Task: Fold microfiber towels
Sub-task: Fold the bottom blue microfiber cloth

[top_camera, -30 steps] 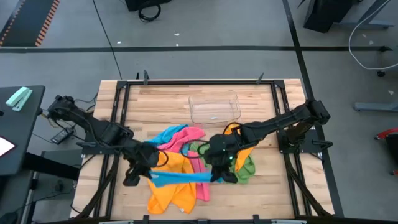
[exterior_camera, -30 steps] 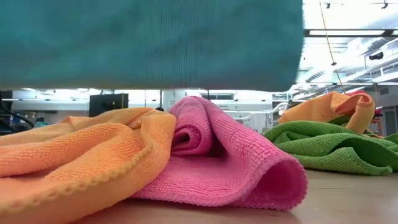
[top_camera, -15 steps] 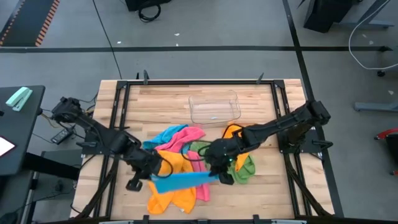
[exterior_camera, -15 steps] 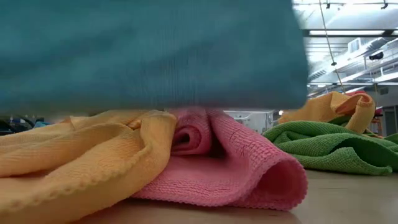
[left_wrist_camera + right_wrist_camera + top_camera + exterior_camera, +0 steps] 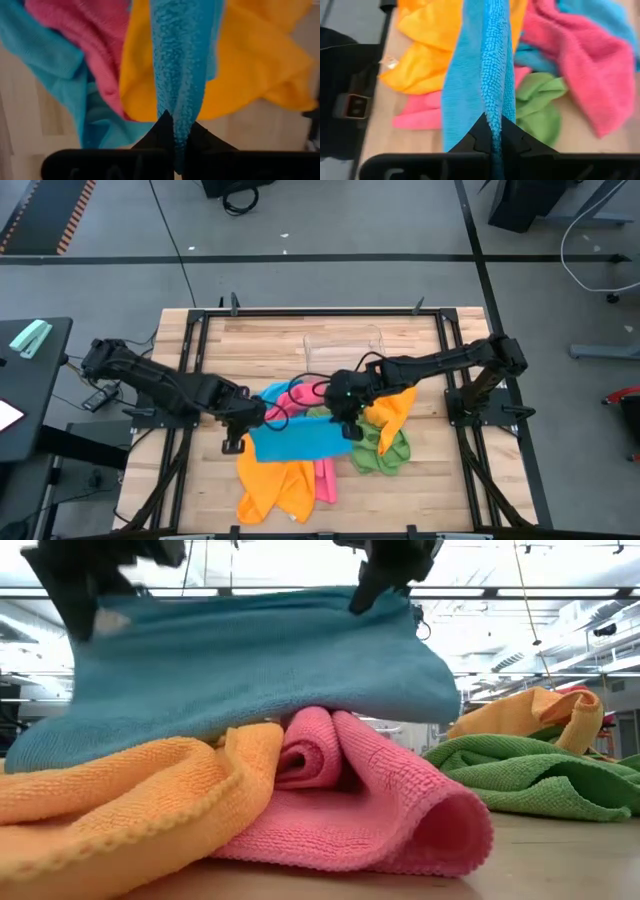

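Blue towel (image 5: 297, 442), pinched at a corner by each closed end effector, left (image 5: 243, 420) and right (image 5: 345, 410), now spreads between them, so folding can begin.

A robotics lab or workshop: a wooden tabletop (image 5: 250, 335) framed by black metal rails (image 5: 320, 311) stands on a grey concrete floor (image 5: 330, 220) with loose cables (image 5: 590, 255). Long ceiling strip lights (image 5: 560, 592) and exposed overhead ducting (image 5: 600, 630) show beyond it.
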Robot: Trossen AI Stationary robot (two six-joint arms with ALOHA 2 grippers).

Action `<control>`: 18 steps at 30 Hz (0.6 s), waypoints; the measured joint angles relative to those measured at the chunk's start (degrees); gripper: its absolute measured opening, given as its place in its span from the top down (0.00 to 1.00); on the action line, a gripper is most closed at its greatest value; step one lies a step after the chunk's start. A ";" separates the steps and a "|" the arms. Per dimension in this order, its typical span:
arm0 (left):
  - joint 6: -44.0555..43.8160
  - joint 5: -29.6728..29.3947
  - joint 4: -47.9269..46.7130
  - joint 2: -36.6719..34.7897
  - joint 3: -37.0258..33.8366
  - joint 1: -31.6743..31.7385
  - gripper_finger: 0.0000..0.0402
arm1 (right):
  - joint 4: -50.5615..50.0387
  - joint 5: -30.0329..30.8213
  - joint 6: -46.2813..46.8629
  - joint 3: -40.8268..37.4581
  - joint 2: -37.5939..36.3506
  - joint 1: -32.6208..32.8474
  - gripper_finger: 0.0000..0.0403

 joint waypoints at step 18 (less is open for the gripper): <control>2.38 -0.44 -2.11 -0.02 -2.61 9.02 0.94 | -6.12 2.51 -4.21 -0.02 -0.69 -7.79 0.50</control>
